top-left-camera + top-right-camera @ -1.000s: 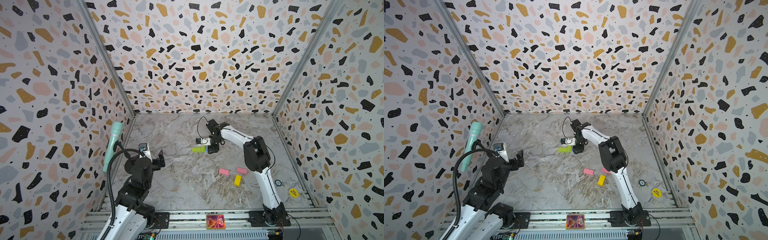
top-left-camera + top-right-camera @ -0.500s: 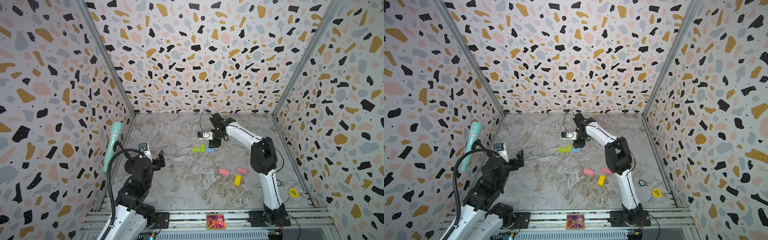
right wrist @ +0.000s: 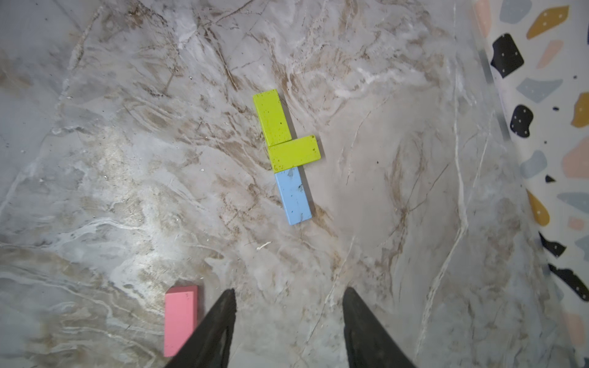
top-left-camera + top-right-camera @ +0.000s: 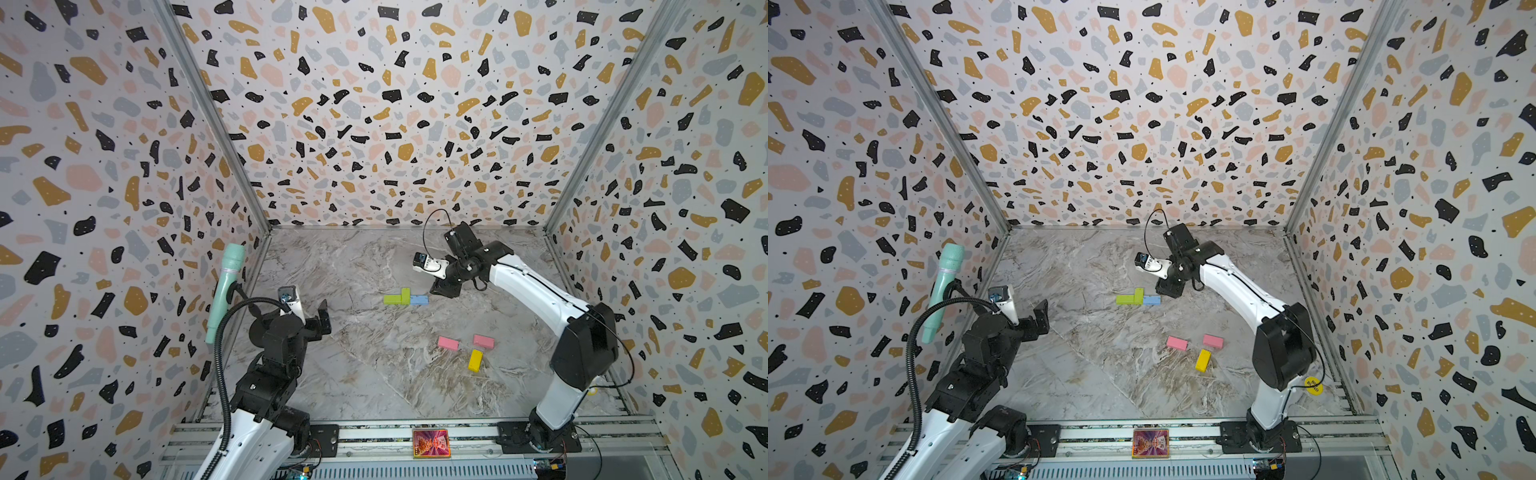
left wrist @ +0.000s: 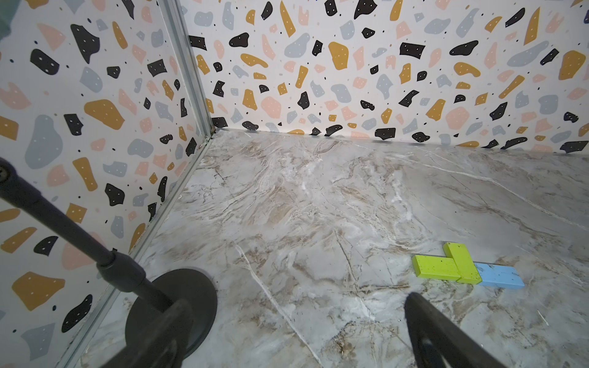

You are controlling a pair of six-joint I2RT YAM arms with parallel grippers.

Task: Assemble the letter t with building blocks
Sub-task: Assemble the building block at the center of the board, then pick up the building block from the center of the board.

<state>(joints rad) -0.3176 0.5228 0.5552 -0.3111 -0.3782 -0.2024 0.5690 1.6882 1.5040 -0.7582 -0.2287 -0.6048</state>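
Observation:
Two lime green bricks (image 4: pixel 392 299) (image 4: pixel 405 294) and a light blue brick (image 4: pixel 419 300) lie joined mid-table; both wrist views show them too (image 3: pixel 272 118) (image 3: pixel 294 153) (image 3: pixel 293 196) (image 5: pixel 436 270). Nearer the front lie two pink bricks (image 4: pixel 448 343) (image 4: pixel 483 341) and a yellow brick (image 4: pixel 475 360), apart from each other. My right gripper (image 4: pixel 445 290) (image 3: pixel 290 293) hovers just right of the blue brick, open and empty; one pink brick (image 3: pixel 180 320) shows beside its finger. My left gripper (image 4: pixel 309 316) (image 5: pixel 296 312) rests open at the left, far from all bricks.
A mint green microphone (image 4: pixel 226 286) on a black stand with a round base (image 5: pixel 172 306) leans by the left wall beside my left arm. Patterned walls enclose the marble table (image 4: pixel 365 374) on three sides. A small red card (image 4: pixel 431 443) sits on the front rail.
My right gripper has lifted off the blue brick and drawn back to the right, leaving the brick against the green ones. The left arm has not moved.

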